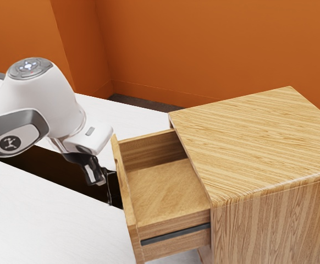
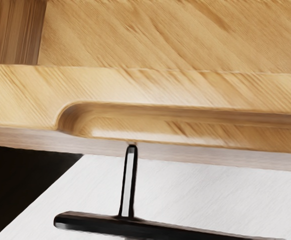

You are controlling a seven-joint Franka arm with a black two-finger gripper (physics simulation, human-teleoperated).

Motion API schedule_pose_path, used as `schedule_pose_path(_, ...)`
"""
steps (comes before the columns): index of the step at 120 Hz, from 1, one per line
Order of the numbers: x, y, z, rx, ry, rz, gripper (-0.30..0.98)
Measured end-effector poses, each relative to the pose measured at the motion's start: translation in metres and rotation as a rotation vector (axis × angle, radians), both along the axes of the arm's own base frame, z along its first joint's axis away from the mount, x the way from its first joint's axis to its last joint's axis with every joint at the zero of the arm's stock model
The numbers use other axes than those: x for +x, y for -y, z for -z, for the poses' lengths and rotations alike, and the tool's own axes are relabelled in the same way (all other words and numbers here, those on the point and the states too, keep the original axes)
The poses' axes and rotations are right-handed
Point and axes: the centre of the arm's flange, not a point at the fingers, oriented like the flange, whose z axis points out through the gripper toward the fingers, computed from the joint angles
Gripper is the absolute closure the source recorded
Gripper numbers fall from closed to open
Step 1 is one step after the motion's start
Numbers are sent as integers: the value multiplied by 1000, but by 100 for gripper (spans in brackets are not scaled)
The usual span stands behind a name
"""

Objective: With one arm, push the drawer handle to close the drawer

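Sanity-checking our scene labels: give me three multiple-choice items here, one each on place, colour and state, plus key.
1. Relative to the drawer, where is the gripper?
A) inside it
B) outside, by its front
C) underneath it

2. What colour is the handle?
A) black
B) white
C) red

3. How does the drawer stand to the cabinet?
A) fully shut
B) pulled out
C) lifted off

Key:
1 B: the exterior view has the gripper on the outer side of the front.
2 A: its bar reads black in the wrist view.
3 B: the drawer's floor is exposed and its sides run into the cabinet.
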Motion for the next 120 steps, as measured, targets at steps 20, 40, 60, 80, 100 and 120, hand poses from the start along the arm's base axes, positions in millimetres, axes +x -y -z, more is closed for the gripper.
schedule_pose_path(20, 7, 6, 1, -12, 24, 7, 79)
schedule_pose_path(40, 16, 13, 4, -22, 45, 11, 79)
schedule_pose_path(60, 26, 25, 9, -38, 71, 27, 79)
schedule_pose_path(80, 35, 35, 13, -59, 107, 38, 79)
schedule_pose_path(100, 52, 52, 11, -78, 146, 54, 79)
schedule_pose_path(120, 71, 73, 13, -92, 175, 74, 79)
